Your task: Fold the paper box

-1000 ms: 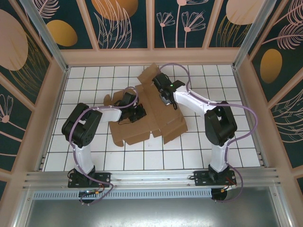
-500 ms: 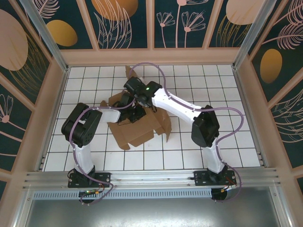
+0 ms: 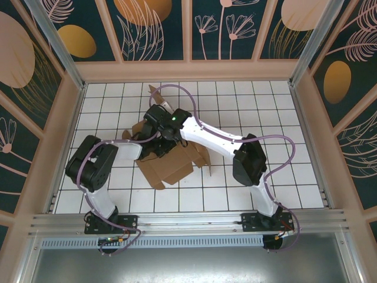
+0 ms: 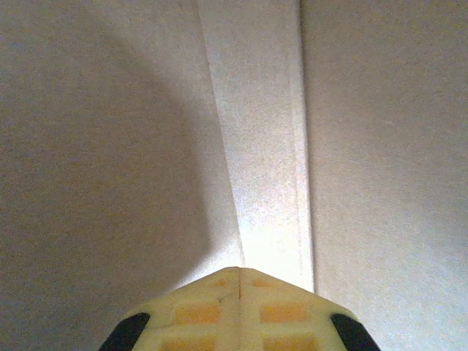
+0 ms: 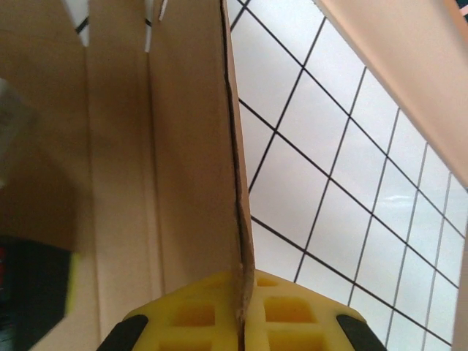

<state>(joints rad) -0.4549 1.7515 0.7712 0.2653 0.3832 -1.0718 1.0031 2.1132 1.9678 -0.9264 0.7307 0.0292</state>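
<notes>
The paper box [image 3: 174, 165] is a brown cardboard sheet, partly folded, left of centre on the white tiled floor. My right gripper [image 3: 154, 114] reaches across it to the far left and is shut on the edge of an upright flap [image 3: 156, 94]. In the right wrist view that cardboard edge [image 5: 235, 183] runs straight into the closed yellow fingertips of the right gripper [image 5: 241, 292]. My left gripper [image 3: 158, 146] sits low under the right arm, against the cardboard. Its yellow tips are shut together with nothing between them, so the left gripper [image 4: 240, 272] faces a creased cardboard panel [image 4: 263, 146].
Wooden frame walls [image 3: 188, 71] ring the tiled floor [image 3: 265, 100], with open tiles to the right and front. A metal rail [image 3: 188, 221] carries both arm bases at the near edge. The right arm's purple cable [image 3: 277, 141] loops over the right-hand tiles.
The right arm has swung left across the sheet, carrying its flap over, so the cardboard has folded in and looks narrower. The left arm's elbow has shifted left; its gripper stays on the cardboard.
</notes>
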